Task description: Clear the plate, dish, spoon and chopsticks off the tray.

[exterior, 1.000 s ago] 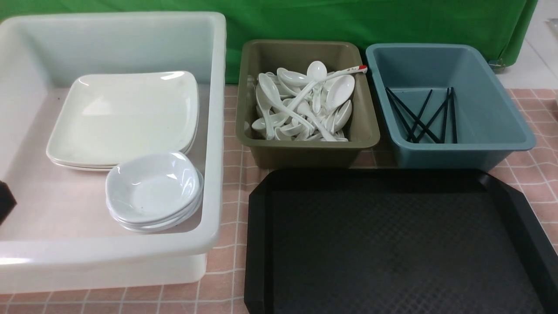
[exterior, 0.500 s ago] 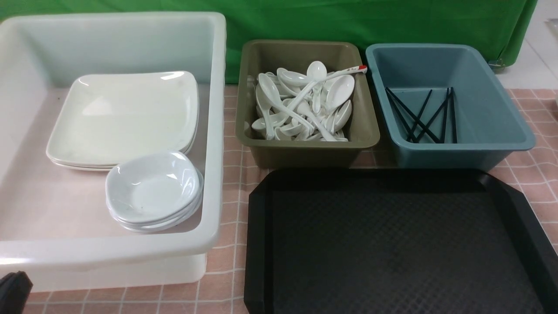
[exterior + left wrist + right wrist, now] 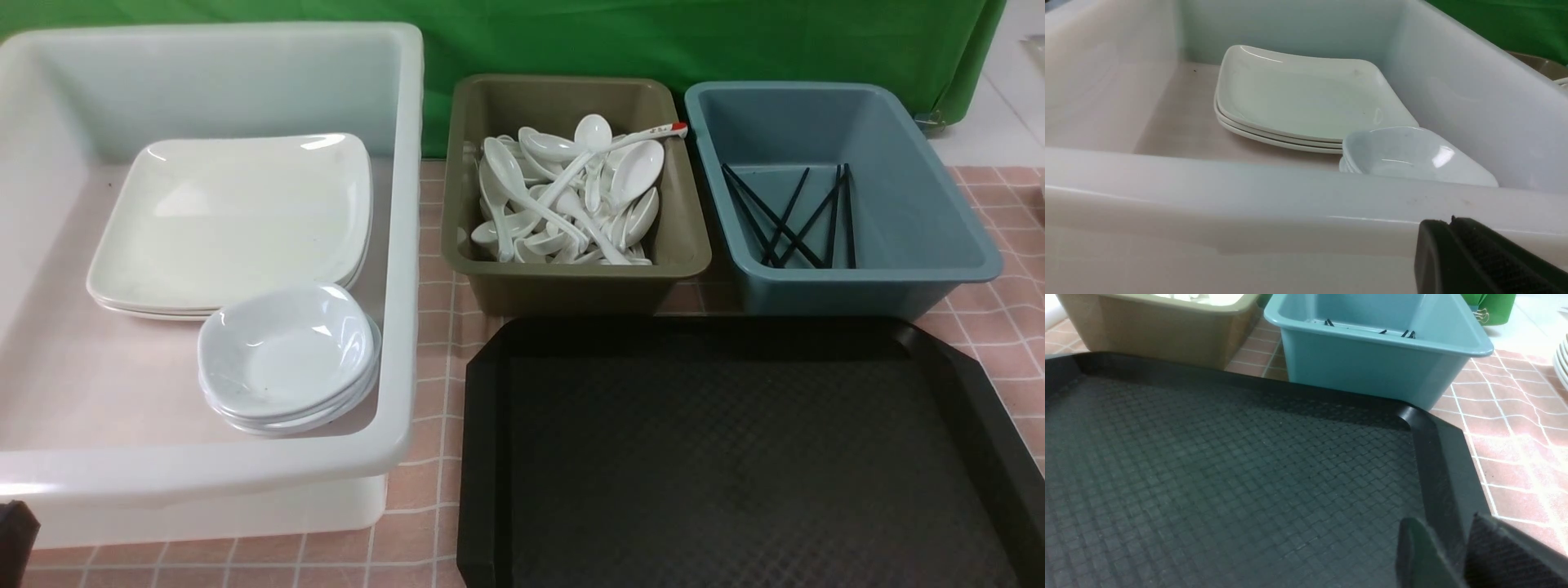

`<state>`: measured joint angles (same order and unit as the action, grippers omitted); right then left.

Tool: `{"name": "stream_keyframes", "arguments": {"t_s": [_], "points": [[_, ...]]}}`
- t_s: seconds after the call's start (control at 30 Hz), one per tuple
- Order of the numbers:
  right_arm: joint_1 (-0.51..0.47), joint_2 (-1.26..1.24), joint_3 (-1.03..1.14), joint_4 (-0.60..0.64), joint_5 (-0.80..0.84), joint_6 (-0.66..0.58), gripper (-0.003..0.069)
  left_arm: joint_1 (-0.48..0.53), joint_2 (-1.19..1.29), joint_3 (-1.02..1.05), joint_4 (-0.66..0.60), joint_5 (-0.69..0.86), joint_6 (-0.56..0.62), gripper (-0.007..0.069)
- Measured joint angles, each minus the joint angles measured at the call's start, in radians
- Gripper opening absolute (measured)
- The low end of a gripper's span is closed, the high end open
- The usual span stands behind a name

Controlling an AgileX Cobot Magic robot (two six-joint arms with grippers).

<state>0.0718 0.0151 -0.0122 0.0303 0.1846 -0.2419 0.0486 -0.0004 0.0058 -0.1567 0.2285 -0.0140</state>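
The black tray (image 3: 482, 408) lies at the front right with nothing on it; it fills the right wrist view (image 3: 1208, 457). Cream-white plates (image 3: 229, 216) are stacked in the white tub (image 3: 400, 245), with small bluish dishes (image 3: 286, 351) stacked in front; both show in the left wrist view (image 3: 1302, 98) (image 3: 1404, 157). Plain white spoons (image 3: 571, 196) fill the olive tub (image 3: 571, 278). Black chopsticks (image 3: 788, 220) lie in the blue tub (image 3: 857, 290). My left gripper (image 3: 1449, 222) is shut and empty, outside the white tub's near wall. My right gripper (image 3: 1447, 526) is open and empty over the tray's right rim.
A spoon with a red-tipped handle (image 3: 673, 128) lies on top of the pile in the olive tub. A stack of white plates (image 3: 1562, 359) shows at the edge of the right wrist view. A green cloth hangs behind the tubs. The tabletop is covered with a pink checked cloth.
My left gripper has dropped from the tub's left side to the bottom-left corner of the front view. Nothing else has moved.
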Motion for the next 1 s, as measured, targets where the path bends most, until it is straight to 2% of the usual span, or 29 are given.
{"name": "stream_keyframes", "arguments": {"t_s": [0.43,1.0], "points": [[0.0,0.0,0.0,0.0,0.0,0.0,0.0239,-0.002,0.0,0.0,0.079,0.0,0.003,0.0018],[0.0,0.0,0.0,0.0,0.0,0.0,0.024,-0.002,0.0,0.0,0.105,0.0,0.002,0.0018]]}}
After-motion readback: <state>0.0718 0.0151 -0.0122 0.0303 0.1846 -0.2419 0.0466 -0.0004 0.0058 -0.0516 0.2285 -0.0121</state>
